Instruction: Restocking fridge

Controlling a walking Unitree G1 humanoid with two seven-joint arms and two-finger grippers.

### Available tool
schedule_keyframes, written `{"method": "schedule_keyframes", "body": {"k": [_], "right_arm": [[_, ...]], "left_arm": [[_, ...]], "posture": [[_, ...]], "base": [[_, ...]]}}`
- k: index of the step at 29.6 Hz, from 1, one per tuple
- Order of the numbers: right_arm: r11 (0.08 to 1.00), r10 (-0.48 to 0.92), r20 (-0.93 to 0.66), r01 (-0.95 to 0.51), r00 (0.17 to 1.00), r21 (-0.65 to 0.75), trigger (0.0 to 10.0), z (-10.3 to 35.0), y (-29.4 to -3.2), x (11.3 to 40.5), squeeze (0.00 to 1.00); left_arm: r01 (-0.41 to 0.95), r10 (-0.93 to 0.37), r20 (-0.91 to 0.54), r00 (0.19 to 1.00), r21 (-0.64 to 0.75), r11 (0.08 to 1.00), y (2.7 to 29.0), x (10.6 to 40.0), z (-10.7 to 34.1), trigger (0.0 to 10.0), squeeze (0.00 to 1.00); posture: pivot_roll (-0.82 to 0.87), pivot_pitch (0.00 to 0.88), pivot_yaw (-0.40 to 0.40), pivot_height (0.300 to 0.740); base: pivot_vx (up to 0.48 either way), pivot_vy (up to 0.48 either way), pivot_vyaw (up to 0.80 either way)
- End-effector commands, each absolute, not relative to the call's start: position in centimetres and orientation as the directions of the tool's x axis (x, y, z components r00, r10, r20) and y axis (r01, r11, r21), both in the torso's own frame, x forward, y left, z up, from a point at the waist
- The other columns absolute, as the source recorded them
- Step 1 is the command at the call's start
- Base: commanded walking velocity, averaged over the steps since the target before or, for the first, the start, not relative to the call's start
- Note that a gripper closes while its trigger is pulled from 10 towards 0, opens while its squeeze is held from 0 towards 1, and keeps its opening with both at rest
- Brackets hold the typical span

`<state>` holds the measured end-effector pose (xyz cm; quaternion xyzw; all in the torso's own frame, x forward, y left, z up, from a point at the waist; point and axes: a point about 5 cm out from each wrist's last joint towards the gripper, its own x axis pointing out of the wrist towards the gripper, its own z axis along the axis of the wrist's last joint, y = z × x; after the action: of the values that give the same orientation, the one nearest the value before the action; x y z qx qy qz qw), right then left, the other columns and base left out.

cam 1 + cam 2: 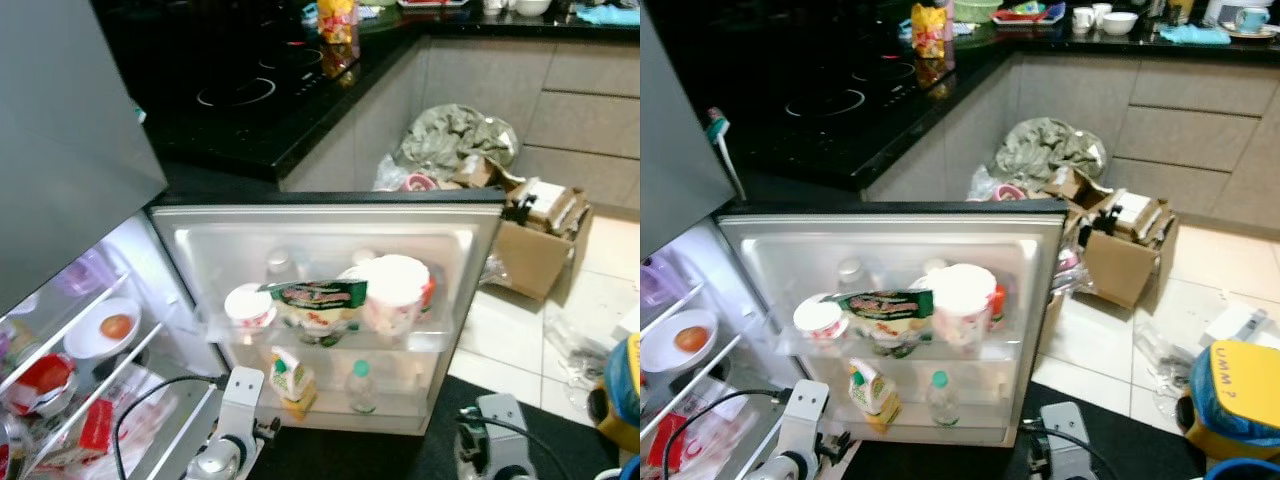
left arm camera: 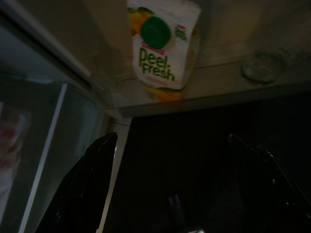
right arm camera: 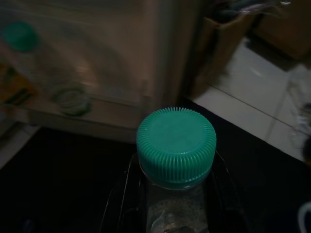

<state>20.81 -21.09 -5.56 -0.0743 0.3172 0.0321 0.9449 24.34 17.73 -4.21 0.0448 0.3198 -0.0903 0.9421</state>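
Bottle (image 3: 176,160), clear plastic with ribbed green cap, held upright between right gripper (image 3: 175,213) jaws, low in front of open fridge door (image 1: 320,225). Jaws closed on bottle body just under the cap. Judged: full of liquid, so moderately heavy; thin wall likely to flex under squeeze; smooth surface, slip possible. Best hold at upper body below the cap shoulder, as now; cap ridges too narrow a purchase.

Lower door shelf (image 1: 385,405) just ahead: juice carton (image 1: 290,378) with green cap standing at left, a second clear bottle (image 1: 362,385) beside it, free space to that bottle's right. Likely destination, judged from task alone.

Upper door shelf crowded: small white tub (image 1: 248,305), green-labelled packet (image 1: 318,298), large white tub (image 1: 395,290).

Left gripper (image 2: 170,184) below carton, jaws wide apart, holding nothing.

Fridge interior to left: bowl (image 1: 102,335) with an orange item on wire shelf, red packets below.

Further out: black tabletop (image 1: 250,110) with hob, cardboard box (image 1: 540,240) and bin bag on tiled floor.
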Motion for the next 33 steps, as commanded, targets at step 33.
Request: {"method": "schedule_keyframes", "body": {"k": [33], "right_arm": [[0.994, 0.112, -0.461, -0.102, 0.88, 0.047, 10.0, -3.5, -18.2, 24.0, 0.0]], "left_arm": [[0.243, -0.161, -0.628, 0.762, 0.046, 0.969, 17.7, 23.8, -4.6, 10.0, 0.0]], "posture": [[-0.07, 0.049, 0.058, 0.735]], "base": [[0.0, 0.0, 0.0]]}}
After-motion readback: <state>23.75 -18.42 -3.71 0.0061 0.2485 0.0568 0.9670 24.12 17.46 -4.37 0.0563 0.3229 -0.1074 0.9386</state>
